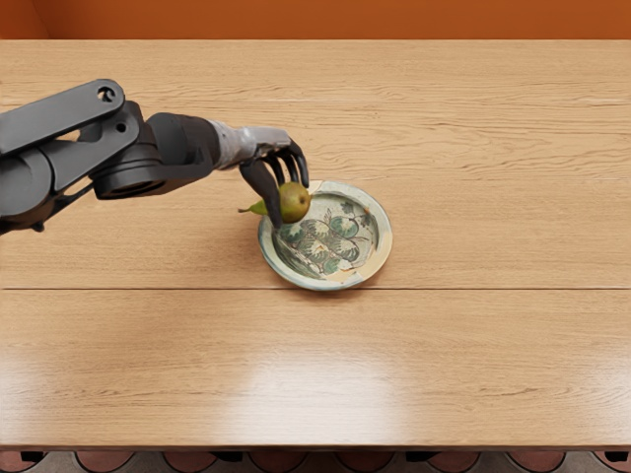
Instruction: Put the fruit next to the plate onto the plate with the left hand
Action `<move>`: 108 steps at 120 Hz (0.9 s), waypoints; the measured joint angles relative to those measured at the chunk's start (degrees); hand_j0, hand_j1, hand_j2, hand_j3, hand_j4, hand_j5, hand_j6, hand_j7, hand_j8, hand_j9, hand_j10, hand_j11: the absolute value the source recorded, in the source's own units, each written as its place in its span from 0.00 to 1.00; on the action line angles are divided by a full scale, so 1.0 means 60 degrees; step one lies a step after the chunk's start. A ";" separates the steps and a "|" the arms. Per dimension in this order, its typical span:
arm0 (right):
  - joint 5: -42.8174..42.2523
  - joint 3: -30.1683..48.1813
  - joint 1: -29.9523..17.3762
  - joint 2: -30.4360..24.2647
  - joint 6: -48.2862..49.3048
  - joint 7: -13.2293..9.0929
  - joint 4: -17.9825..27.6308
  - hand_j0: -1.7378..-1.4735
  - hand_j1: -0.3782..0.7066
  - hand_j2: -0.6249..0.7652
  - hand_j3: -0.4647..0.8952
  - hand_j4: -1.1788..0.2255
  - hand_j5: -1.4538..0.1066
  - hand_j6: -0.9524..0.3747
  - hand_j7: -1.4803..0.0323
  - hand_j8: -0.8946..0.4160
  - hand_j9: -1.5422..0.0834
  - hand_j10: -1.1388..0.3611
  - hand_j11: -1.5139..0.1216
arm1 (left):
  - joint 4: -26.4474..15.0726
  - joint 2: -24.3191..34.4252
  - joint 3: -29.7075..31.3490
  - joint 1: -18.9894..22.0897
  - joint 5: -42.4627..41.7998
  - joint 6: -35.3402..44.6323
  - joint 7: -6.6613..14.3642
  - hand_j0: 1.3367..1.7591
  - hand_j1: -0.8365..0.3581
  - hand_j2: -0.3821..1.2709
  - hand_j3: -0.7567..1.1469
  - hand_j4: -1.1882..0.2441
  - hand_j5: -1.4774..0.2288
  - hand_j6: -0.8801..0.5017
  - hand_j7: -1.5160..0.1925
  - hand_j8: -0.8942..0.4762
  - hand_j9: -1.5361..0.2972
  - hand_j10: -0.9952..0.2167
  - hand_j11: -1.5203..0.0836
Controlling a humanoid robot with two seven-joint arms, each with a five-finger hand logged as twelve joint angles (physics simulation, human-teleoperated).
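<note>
So, table (473, 374): light wooden planks with the grain running side to side, filling nearly the whole view; a strip of orange wall (315, 18) runs behind its far edge
Left arm (118, 148): dark grey, coming in from the left edge and reaching across the far-left part of the table toward the middle
Plate (385, 236): round, with a pale rim and a green leafy pattern inside, lying flat on the table a little left of centre
Left hand (268, 158): at the plate's upper-left edge, dark fingers (263, 187) curled downward and closed around the fruit
Fruit (293, 201): a small yellow-green pear with a brownish patch, gripped in the hand above the plate's left rim; whether it touches the plate cannot be told
Pear's neck and stem: narrow and green, pointing to the left, just past the plate's rim
</note>
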 joint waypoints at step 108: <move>0.0000 -0.0001 0.0013 0.0000 0.0000 0.0000 0.0000 0.30 0.03 0.45 0.34 0.84 0.93 0.72 0.98 0.68 0.95 0.76 0.93 | 0.2233 -0.2050 0.0015 -0.0301 -0.0146 -0.0135 0.0007 0.76 0.42 0.56 0.40 0.43 0.38 0.31 0.40 0.29 0.39 0.31 0.44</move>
